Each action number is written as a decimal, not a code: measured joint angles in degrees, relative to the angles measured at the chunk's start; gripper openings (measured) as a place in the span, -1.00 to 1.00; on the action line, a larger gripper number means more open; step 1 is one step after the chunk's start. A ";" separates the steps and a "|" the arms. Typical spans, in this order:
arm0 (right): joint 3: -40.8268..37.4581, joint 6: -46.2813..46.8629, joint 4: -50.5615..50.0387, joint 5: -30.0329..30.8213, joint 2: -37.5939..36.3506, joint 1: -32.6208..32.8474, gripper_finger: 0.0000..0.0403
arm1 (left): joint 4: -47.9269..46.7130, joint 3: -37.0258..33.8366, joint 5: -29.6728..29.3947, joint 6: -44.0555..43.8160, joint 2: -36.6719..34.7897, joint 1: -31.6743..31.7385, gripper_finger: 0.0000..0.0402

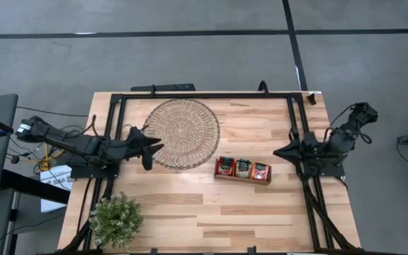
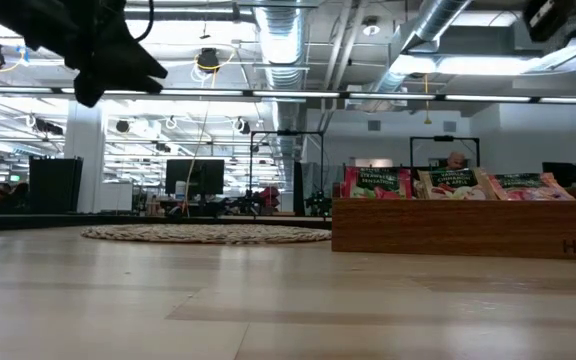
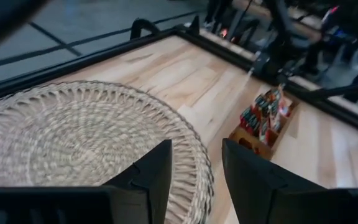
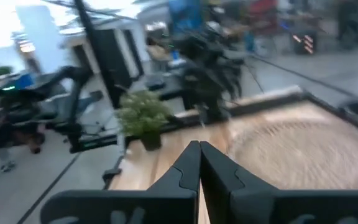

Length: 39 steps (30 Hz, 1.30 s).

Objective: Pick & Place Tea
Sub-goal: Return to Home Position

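The tea sachets [image 1: 243,168] stand on edge in the three compartments of a narrow wooden tray [image 1: 242,178], right of the table's middle; their tops [image 2: 453,182] show above the tray's wall [image 2: 468,230]. My left gripper [image 1: 151,149] hovers open over the left rim of the round wicker mat [image 1: 181,133], with nothing between its fingers [image 3: 160,171]. My right gripper [image 1: 278,151] is shut and empty, in the air to the right of the tray, pointing toward the table's left side. In the right wrist view its fingers [image 4: 199,155] meet.
A small potted plant [image 1: 115,219] stands at the table's near left corner. A black frame [image 1: 204,94] runs along the far edge and both sides of the table. Bare wood lies between the mat, the tray and the near edge [image 1: 211,212].
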 joint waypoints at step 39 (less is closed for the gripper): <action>-28.30 -0.10 27.24 -38.31 -19.54 -22.11 -1.00 | -8.05 -13.73 8.39 4.23 -38.78 3.07 -0.34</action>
